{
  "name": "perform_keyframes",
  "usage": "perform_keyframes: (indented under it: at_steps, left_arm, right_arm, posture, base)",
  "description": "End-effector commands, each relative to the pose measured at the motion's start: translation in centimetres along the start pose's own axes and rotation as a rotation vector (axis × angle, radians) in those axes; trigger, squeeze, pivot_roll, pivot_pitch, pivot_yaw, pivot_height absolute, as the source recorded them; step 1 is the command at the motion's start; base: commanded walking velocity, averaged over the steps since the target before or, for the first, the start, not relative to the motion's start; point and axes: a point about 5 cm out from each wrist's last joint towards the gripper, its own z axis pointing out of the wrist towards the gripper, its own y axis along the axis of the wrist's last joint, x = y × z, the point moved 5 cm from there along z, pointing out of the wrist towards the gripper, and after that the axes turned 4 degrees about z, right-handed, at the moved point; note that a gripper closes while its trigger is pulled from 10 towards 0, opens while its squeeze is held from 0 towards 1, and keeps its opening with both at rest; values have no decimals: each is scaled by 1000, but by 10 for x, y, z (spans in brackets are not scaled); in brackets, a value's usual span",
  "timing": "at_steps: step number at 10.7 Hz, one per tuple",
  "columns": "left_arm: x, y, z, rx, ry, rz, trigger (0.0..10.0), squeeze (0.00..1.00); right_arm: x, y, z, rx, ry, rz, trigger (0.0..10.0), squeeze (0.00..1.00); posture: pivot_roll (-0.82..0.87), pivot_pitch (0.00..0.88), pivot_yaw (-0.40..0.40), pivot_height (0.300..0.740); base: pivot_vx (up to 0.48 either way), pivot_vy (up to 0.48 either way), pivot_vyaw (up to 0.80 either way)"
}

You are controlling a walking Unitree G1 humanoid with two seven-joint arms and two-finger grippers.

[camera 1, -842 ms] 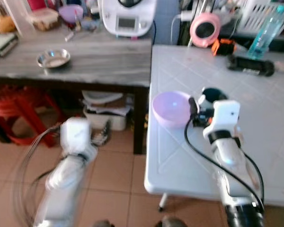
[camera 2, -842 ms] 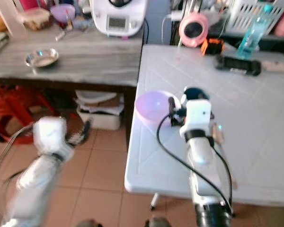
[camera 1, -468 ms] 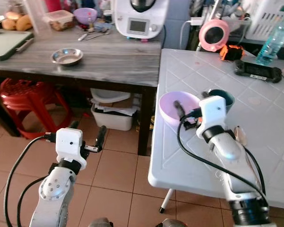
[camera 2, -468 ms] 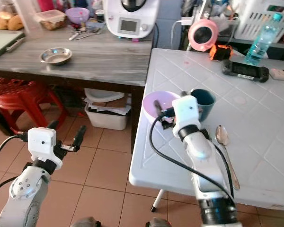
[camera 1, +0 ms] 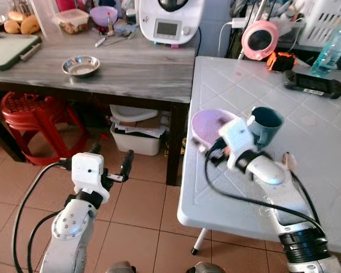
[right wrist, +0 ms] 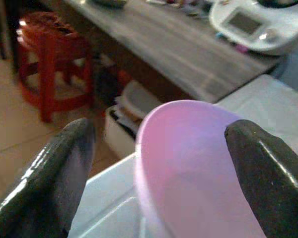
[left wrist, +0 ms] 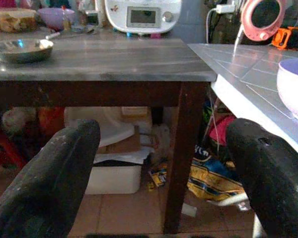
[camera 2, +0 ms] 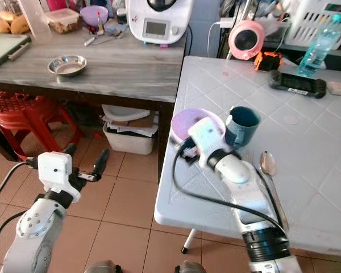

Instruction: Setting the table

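We note right gripper jaws spread beside pale purple plastic bowl at white worktop edge; nudge risks toppling it floorward.

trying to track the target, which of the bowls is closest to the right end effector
The pale purple bowl at the white table's near left edge. The right end effector is open right at it; the steel bowl and small purple bowl sit on the wooden counter.
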Motion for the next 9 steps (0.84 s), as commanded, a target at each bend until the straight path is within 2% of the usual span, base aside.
perform_keyframes:
  at_steps: [1, 4, 6, 7, 8, 9]
  left_arm:
    - [-1, 4, 1, -10, -5, 0, 10000, 0]
    - [-2, 4, 3, -6, -12, -7, 10000, 0]
    - [-2, 4, 4, -4, -15, -8, 10000, 0]
    - [-2, 5, 5, -3, -20, -9, 10000, 0]
    - [-2, 4, 6, -1, -21, -10, 10000, 0]
    - [-2, 4, 7, 2, -21, -12, 10000, 0]
  right_arm:
    - [3, 3, 0, 4, 39, -19, 10000, 0]
    - [15, -9, -4, 78, 126, -46, 10000, 0]
    - [13, -14, -5, 120, 162, -80, 10000, 0]
    - [10, -16, -6, 138, 179, -127, 5529, 0]
    - [6, -19, -5, 165, 183, -172, 0, 0]
    - [3, -25, -7, 201, 201, -224, 0, 0]
  posture:
    - [25, 0, -29, 740]
    - [22, 0, -31, 740]
    - [20, 0, -18, 740]
    - [19, 0, -16, 740]
    - [17, 0, -14, 740]
    - [17, 0, -13, 740]
  base:
    - [0, 0, 0]
    - [0, 0, 0]
    - [0, 0, 0]
    - [0, 0, 0]
    - [0, 0, 0]
    - [0, 0, 0]
